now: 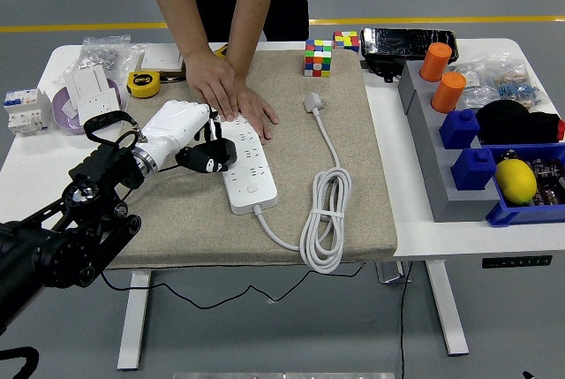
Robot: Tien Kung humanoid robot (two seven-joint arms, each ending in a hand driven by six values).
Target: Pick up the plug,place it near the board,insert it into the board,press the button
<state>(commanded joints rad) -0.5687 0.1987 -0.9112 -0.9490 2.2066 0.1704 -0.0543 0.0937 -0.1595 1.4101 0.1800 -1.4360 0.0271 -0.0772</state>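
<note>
Left hand (pixel 190 136) is gripping the black plug (pixel 210 157) over the power strip's (pixel 245 165) left edge, lining it up for insertion. Person's hands (pixel 231 96) are pinning the strip's far end, likely steadying it.

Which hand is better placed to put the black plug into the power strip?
The left hand. It already holds the black plug right at the power strip, which a person's hands steady at its far end. The right hand is out of view.
</note>
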